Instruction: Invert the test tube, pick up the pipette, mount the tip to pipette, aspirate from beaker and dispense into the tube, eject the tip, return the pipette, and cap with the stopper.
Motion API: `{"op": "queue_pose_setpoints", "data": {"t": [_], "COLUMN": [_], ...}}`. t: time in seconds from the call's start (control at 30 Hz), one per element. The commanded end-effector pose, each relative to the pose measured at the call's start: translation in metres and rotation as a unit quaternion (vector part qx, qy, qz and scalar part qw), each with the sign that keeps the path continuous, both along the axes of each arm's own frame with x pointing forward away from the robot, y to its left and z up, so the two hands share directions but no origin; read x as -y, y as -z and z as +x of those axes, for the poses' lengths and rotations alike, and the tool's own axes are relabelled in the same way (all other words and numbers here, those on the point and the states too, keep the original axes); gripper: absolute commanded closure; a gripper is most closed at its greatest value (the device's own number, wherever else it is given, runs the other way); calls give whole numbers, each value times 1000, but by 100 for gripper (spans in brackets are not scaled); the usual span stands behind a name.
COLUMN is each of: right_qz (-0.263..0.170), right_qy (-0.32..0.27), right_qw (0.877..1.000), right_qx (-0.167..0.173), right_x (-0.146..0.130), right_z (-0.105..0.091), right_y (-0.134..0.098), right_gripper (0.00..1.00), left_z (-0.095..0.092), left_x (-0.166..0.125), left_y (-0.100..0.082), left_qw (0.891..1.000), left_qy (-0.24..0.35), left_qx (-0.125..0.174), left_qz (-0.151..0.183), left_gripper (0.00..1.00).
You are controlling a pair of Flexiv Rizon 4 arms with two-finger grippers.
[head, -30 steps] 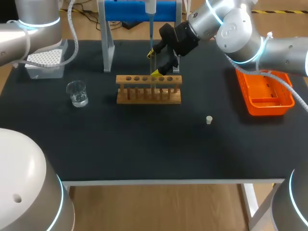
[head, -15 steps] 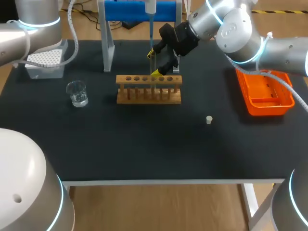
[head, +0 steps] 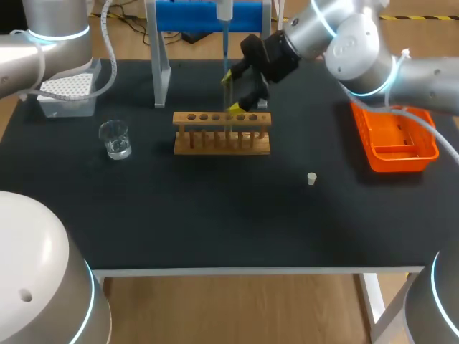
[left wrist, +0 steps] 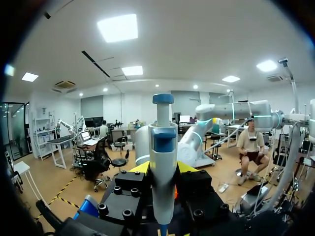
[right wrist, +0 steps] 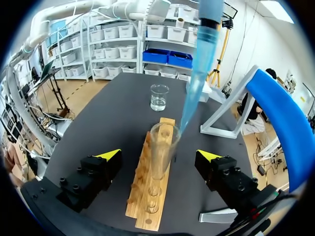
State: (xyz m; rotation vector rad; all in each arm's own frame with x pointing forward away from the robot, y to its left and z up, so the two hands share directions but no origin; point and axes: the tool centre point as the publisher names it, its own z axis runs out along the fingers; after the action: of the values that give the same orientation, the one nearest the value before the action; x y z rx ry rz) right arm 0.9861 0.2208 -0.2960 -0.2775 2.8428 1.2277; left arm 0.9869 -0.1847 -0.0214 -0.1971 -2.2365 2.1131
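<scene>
Right wrist view: my right gripper (right wrist: 159,155) is spread wide, one yellow-tipped finger on each side of the test tube (right wrist: 160,145) and neither touching it. The test tube stands upright, mouth up, in the wooden rack (right wrist: 141,196). The blue tip (right wrist: 191,105) on the pipette (right wrist: 209,29) comes down from above, and its point sits just beside the tube's mouth. The beaker (right wrist: 159,97) stands on the table beyond the far end of the rack, well apart from it.

Left wrist view: my left gripper (left wrist: 163,168) is closed on the pipette body, a finger pressed to each side; the plunger end points straight up.

Head view: my right gripper (head: 231,92) hangs over the rack (head: 222,133), in front of the blue stand (head: 193,16). The stopper (head: 311,178) lies on the bare table (head: 215,215), between the rack and the orange bin (head: 396,140). The tip box (head: 66,92) sits at the far left corner.
</scene>
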Motion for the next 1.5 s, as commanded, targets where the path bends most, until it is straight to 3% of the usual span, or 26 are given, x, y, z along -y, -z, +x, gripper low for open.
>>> {"op": "queue_pose_setpoints", "data": {"t": [0.03,1.5], "right_qz": [0,0], "right_qy": [-2,-11], "right_qw": [1000,1000], "right_qx": [12,20], "right_x": [6,13], "right_z": [-8,-13], "right_y": [0,5], "right_gripper": [0,0], "left_z": [0,-4], "left_x": [0,1], "left_y": [0,3], "left_qw": [1000,1000], "left_qy": [0,1], "left_qx": [0,-3], "left_qz": [0,-8], "left_gripper": [100,100]}}
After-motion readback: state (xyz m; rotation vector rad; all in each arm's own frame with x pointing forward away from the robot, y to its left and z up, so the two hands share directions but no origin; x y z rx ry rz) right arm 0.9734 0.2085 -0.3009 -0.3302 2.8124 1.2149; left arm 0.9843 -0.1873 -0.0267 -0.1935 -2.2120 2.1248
